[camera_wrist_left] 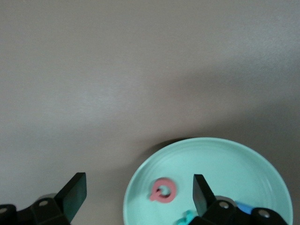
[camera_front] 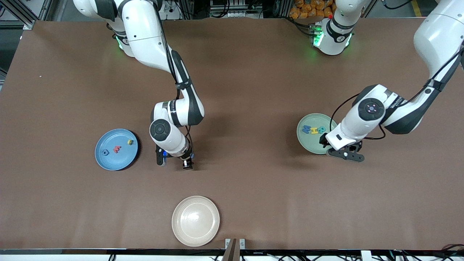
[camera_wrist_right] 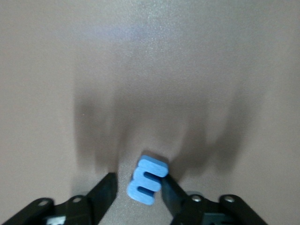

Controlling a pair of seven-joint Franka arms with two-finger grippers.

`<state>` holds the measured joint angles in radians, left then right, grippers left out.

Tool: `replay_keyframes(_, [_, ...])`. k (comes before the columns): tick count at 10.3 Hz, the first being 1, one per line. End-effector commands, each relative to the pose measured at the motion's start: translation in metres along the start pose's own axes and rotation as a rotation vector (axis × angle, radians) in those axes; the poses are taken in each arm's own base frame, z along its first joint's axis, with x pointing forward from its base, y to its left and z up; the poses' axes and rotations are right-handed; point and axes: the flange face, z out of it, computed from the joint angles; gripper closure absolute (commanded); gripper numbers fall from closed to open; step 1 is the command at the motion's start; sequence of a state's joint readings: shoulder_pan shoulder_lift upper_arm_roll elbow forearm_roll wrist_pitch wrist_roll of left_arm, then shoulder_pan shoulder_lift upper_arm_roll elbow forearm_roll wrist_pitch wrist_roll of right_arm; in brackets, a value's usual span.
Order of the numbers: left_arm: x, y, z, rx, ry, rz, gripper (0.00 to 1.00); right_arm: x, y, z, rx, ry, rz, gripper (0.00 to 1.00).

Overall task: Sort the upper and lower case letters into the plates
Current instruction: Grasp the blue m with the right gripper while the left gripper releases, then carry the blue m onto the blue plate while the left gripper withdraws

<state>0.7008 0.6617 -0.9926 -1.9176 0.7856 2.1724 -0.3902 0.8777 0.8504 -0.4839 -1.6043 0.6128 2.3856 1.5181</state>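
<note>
The right arm reaches down from its base to the middle of the brown table (camera_front: pixel 235 90), wrist bent, its right gripper (camera_wrist_right: pixel 136 192) low at the tabletop just beside the sky-blue plate (camera_front: pixel 108 161); between its black fingers (camera_wrist_right: pixel 104 190) stands a small blue foam letter m (camera_wrist_right: pixel 146 181), one finger touching its edge, the other a little apart, so the jaws are narrowed around it and a firm pinch cannot be told; the left arm bends at the elbow from the table's other end, its left gripper (camera_wrist_left: pixel 136 197) hanging over the nearer rim of the pale mint plate (camera_wrist_left: pixel 243 159) with fingers spread wide and nothing between them; in that mint plate lie a blue letter (camera_front: pixel 307 129), a yellow letter (camera_front: pixel 314 131), a teal letter (camera_front: pixel 321 130) and, in the left wrist view, a pink-red ring-shaped letter (camera_wrist_left: pixel 163 190); the sky-blue plate carries a dark blue letter (camera_front: pixel 105 152), a red letter (camera_front: pixel 117 149) and a yellow letter (camera_front: pixel 129 142); a glossy cream-beige plate (camera_front: pixel 195 220) sits nearest the front camera; the tabletop is matte and smooth.
</note>
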Motion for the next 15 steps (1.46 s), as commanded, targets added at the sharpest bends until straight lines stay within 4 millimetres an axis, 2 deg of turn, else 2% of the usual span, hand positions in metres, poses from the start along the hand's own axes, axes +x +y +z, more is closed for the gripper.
replay_keyframes(1, [0.011,-0.001,-0.043,0.047,-0.001,0.014,0.00,0.002,0.003,0.014,-0.022,0.032,-0.013,1.00])
replay_keyframes(3, [0.013,-0.001,-0.062,0.039,-0.026,-0.034,0.00,0.002,0.003,0.011,-0.024,0.046,-0.032,1.00])
replay_keyframes(5, [0.016,-0.014,-0.095,0.009,-0.053,-0.051,0.00,0.011,0.001,0.000,-0.072,0.110,-0.085,1.00])
replay_keyframes(7, [0.018,-0.027,-0.147,-0.017,-0.077,-0.123,0.00,0.026,0.001,-0.016,-0.129,0.199,-0.150,1.00])
replay_keyframes(8, [0.017,-0.026,-0.170,-0.031,-0.098,-0.147,0.00,0.032,0.004,-0.019,-0.168,0.247,-0.197,1.00])
replay_keyframes(9, [0.015,-0.031,-0.198,-0.034,-0.094,-0.174,0.00,0.045,0.002,-0.026,-0.196,0.273,-0.224,1.00])
replay_keyframes(10, [0.010,-0.032,-0.224,-0.051,-0.091,-0.196,0.00,0.059,0.002,-0.029,-0.225,0.284,-0.250,1.00])
replay_keyframes(12, [-0.012,-0.043,-0.271,-0.119,-0.088,-0.255,0.00,0.077,0.001,-0.052,-0.274,0.329,-0.313,1.00])
replay_keyframes(13, [-0.023,-0.045,-0.286,-0.128,-0.101,-0.269,0.00,0.088,0.002,-0.064,-0.311,0.346,-0.350,1.00])
replay_keyframes(15, [-0.034,-0.053,-0.300,-0.125,-0.094,-0.284,0.00,0.113,0.007,-0.079,-0.375,0.362,-0.403,1.00])
